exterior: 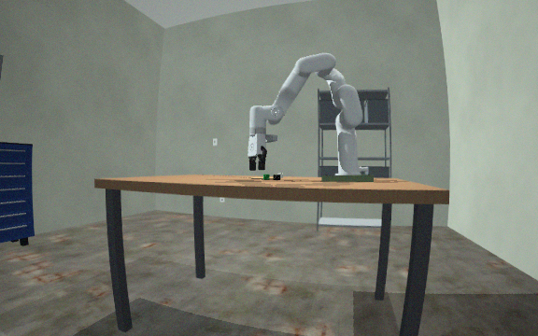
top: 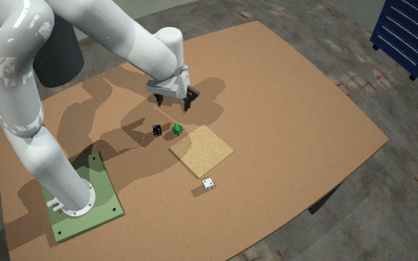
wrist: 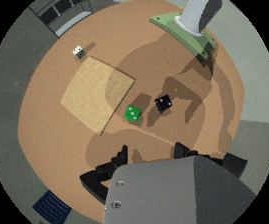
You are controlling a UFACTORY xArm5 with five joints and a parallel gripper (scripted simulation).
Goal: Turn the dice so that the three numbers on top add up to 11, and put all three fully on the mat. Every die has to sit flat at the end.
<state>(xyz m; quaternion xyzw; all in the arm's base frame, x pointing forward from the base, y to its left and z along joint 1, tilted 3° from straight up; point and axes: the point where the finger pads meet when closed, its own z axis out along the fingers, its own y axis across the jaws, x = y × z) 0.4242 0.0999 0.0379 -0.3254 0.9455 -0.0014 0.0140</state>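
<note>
A green die (top: pixel 177 129) (exterior: pixel 266 177) (wrist: pixel 132 113) sits on the table just off the mat's edge; its top seems to show three pips in the wrist view. A black die (top: pixel 157 130) (exterior: pixel 276 177) (wrist: pixel 163 103) lies beside it, farther from the mat; its top number is hard to read. A white die (top: pixel 207 184) (wrist: pixel 78 52) sits off the opposite side of the mat, its top apparently showing two pips. The tan square mat (top: pixel 202 152) (wrist: pixel 96 95) bears no die. My gripper (top: pixel 173 107) (exterior: pixel 257 169) (wrist: pixel 152 152) is open and empty, above the table beyond the green and black dice.
The green base plate (top: pixel 104 203) (exterior: pixel 347 178) (wrist: pixel 205 42) carries the arm at one side of the brown table (top: pixel 285 109) (exterior: pixel 180 188). The arm's shadow falls over the green and black dice and part of the mat. A blue cabinet (top: pixel 405 36) (exterior: pixel 0 191) stands beyond the table.
</note>
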